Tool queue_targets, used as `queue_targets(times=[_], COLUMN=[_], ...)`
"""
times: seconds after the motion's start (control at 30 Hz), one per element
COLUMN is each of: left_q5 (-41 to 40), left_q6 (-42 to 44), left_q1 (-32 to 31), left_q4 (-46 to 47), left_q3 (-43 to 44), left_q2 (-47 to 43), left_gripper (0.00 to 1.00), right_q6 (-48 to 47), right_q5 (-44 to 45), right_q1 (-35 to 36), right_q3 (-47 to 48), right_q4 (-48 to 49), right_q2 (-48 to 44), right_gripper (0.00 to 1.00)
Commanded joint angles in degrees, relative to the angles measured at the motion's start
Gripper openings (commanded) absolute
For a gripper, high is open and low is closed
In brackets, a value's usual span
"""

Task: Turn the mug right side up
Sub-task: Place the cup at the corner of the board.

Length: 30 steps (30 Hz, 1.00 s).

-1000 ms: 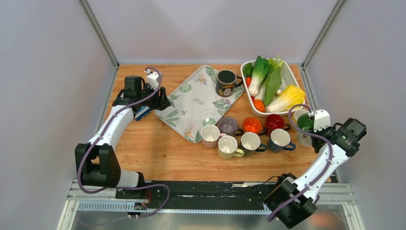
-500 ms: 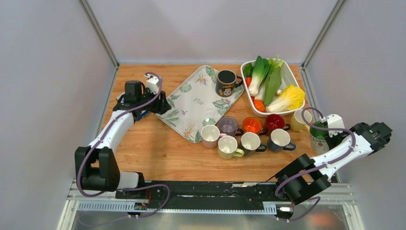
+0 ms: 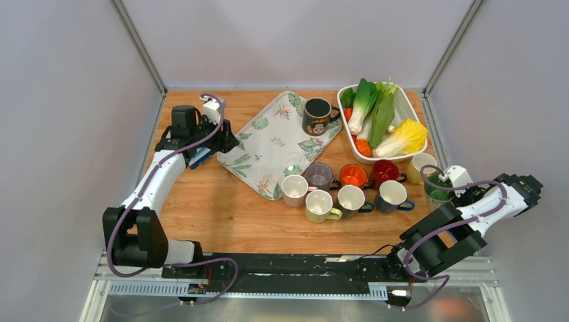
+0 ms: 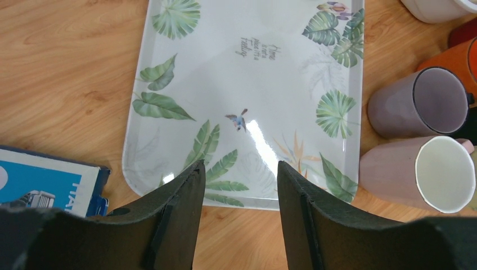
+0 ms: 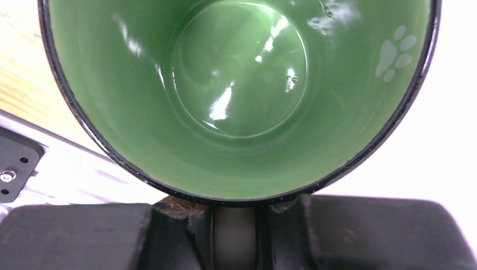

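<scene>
The mug (image 3: 436, 189) is whitish outside and green inside, with a pale paw print near the rim. It sits at the table's right edge, and its green inside shows from above. The right wrist view looks straight into its mouth (image 5: 242, 84). My right gripper (image 3: 452, 190) is shut on the mug's handle (image 5: 233, 225), which sits between the two fingers just under the rim. My left gripper (image 3: 225, 142) hangs open and empty over the near left corner of the leaf-print tray (image 4: 253, 67), its fingertips (image 4: 194, 174) wide apart.
Several upright mugs (image 3: 335, 191) cluster mid-table, with a cream mug (image 3: 421, 164) beside the held one. A dark mug (image 3: 315, 115) stands on the tray (image 3: 268, 144). A white dish (image 3: 405, 104) holds vegetables. A blue box (image 3: 199, 157) lies left of the tray.
The right arm swung out to the right and the mug turned with it, ending slightly right of and nearer than where it was. The left gripper barely shifted and stayed open.
</scene>
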Motion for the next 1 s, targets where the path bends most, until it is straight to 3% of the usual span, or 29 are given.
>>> queue_targets(times=[0.0, 0.33, 0.8, 0.97], left_q5=[0.8, -1.1, -2.6, -3.1], left_q6=[0.5, 7.0, 7.4, 7.6], left_q1=[0.3, 0.3, 0.3, 0.2], left_q4=[-1.9, -7.6, -10.1, -10.6], left_q3=[2.7, 4.8, 5.1, 5.4], left_q2=[1.0, 2.6, 1.6, 1.6], left_gripper=[0.58, 0.56, 0.56, 0.56], right_q6=[-5.0, -3.9, -16.5, -16.9], right_q5=[-8.9, -10.2, -5.8, -5.9], right_q1=[0.5, 2.1, 3.4, 3.9], right_q3=[-2.2, -7.3, -8.9, -7.9], right_q4=[5.4, 14.1, 14.1, 14.2], right_q2=[1.4, 5.7, 13.4, 16.4], right_gripper=[0.00, 0.00, 0.00, 0.00])
